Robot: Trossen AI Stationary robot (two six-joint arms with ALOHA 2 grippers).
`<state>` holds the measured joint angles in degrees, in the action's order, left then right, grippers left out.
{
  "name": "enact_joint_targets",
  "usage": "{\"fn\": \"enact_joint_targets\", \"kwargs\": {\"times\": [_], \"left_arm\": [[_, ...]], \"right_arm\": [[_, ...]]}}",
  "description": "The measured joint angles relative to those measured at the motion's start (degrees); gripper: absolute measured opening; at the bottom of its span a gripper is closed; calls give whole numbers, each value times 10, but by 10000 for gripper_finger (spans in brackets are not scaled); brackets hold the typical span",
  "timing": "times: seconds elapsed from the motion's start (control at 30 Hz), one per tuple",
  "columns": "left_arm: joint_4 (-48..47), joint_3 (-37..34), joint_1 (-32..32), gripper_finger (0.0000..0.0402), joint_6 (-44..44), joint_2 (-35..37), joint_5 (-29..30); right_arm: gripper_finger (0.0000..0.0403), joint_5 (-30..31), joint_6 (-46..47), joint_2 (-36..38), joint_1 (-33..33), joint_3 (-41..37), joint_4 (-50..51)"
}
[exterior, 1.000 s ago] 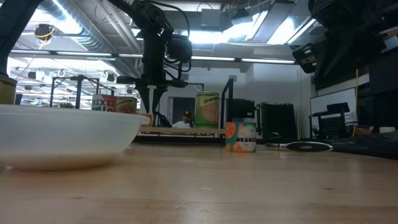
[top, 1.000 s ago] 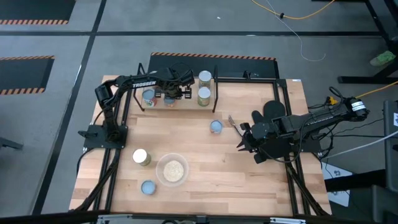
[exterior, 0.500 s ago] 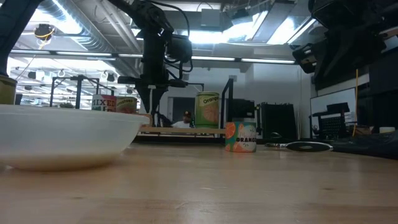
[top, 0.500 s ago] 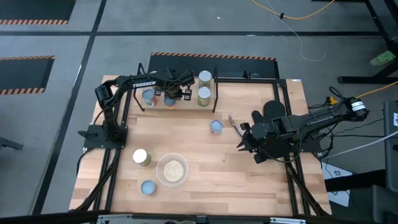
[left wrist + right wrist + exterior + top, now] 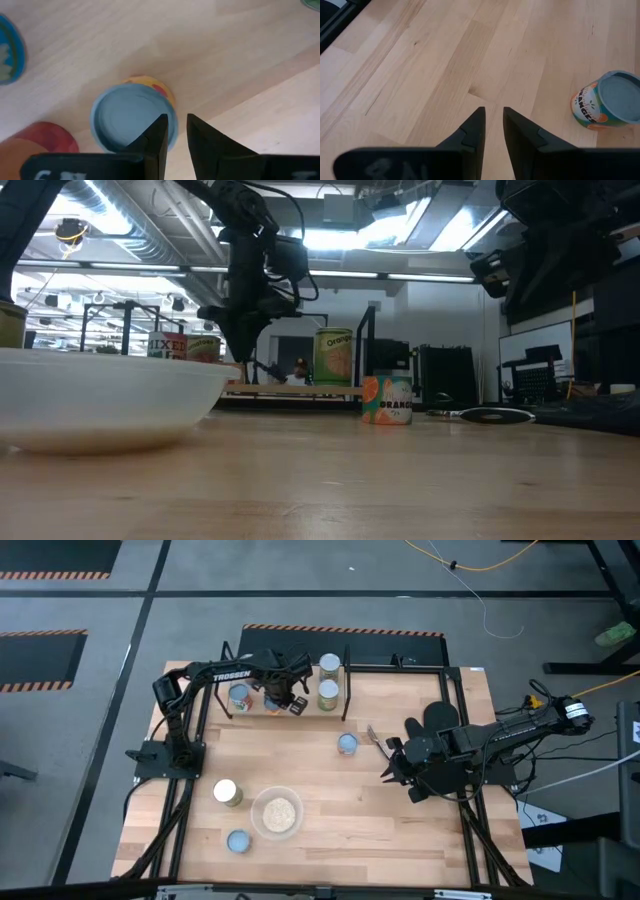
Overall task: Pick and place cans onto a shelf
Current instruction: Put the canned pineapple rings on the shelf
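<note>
The shelf (image 5: pixel 310 680) stands at the table's far edge. On it are cans, among them a pale-topped pair (image 5: pixel 328 680) at its right end and a blue-topped one (image 5: pixel 239 695) at its left. My left gripper (image 5: pixel 285 697) is part open and empty above the shelf board. In the left wrist view it hangs (image 5: pixel 175 132) just over the rim of a blue-topped can (image 5: pixel 131 119) that stands upright beside a red can (image 5: pixel 45 142). My right gripper (image 5: pixel 385 755) is part open and empty over the table's right half, near an orange-labelled can (image 5: pixel 606 100) standing upright on the tabletop.
A clear bowl of grain (image 5: pixel 277 812) stands near the table's front edge, with a can (image 5: pixel 228 792) to its left and another (image 5: pixel 238 840) nearer the front. The orange-labelled can (image 5: pixel 347 744) stands mid-table. A flat dark object (image 5: pixel 490 415) lies at the right.
My left gripper has turned at the wrist while staying above the shelf. The cans have kept still.
</note>
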<state>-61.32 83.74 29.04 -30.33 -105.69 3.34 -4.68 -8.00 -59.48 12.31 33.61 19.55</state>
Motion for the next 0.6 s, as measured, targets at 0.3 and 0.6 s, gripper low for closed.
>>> {"fn": "enact_joint_targets", "kwargs": {"times": [0.3, 0.6], "left_arm": [[-18, 0, -15, 64, 6, 0, 21], [-23, 0, -41, 64, 12, 0, 75]], "right_arm": [[72, 0, 0, 0, 0, 0, 0], [72, 0, 4, 0, 0, 0, 0]]}}
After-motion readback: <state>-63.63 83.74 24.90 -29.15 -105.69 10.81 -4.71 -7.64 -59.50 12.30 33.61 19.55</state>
